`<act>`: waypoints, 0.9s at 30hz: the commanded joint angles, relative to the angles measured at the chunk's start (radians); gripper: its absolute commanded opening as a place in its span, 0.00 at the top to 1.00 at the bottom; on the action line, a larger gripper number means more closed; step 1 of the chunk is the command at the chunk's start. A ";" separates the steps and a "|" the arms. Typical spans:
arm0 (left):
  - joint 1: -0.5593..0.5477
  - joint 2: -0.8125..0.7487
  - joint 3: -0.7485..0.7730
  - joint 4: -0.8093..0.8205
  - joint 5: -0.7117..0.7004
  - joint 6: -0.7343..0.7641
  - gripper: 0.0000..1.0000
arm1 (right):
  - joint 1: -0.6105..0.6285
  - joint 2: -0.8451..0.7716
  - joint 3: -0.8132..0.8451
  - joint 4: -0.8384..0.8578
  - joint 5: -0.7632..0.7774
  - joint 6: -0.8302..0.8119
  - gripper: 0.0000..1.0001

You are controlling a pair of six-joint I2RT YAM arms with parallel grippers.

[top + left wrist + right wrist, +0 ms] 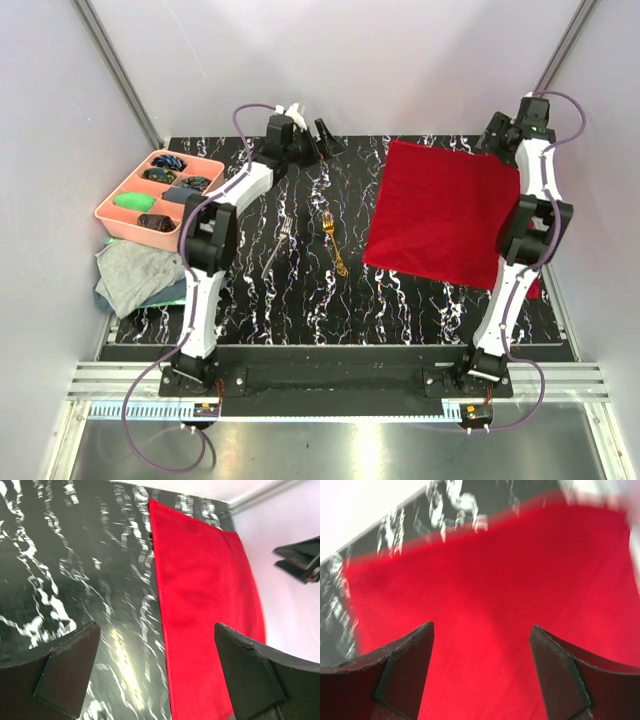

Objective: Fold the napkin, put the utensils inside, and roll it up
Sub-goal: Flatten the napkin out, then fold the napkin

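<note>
1. Lying flat on the right half of the black marbled table (300, 300), the red napkin (445, 212) is spread as one large, roughly square sheet, with its far corner near the back edge.
2. The left gripper (322, 138) is at the back middle of the table, to the left of the napkin and not touching it. Its two dark fingers (67, 667) stand wide apart, with nothing between them.
3. The right gripper (480, 665) is above the cloth at its far right side. Its jaws are also spread, and only red cloth shows between them (this wrist view is blurred).
4. The silver fork (279, 240) and the gold utensil (334, 242) lie side by side on the bare table, left of the napkin and apart from it.
5. A pink tray (112, 222) with small items sits at the far left, and a pile of grey, green and blue cloths (135, 275) lies just before it.
</note>
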 commanded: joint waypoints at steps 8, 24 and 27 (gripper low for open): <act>-0.008 -0.666 -0.416 -0.187 -0.122 0.220 0.01 | 0.009 -0.815 -1.000 0.196 -0.067 0.264 0.18; 0.019 -1.033 -0.674 -0.417 -0.194 0.479 0.01 | 0.448 -0.599 -1.052 0.310 -0.177 0.310 0.20; 0.019 -1.045 -0.701 -0.408 -0.227 0.491 0.01 | 0.543 -0.553 -1.027 0.305 -0.135 0.295 0.23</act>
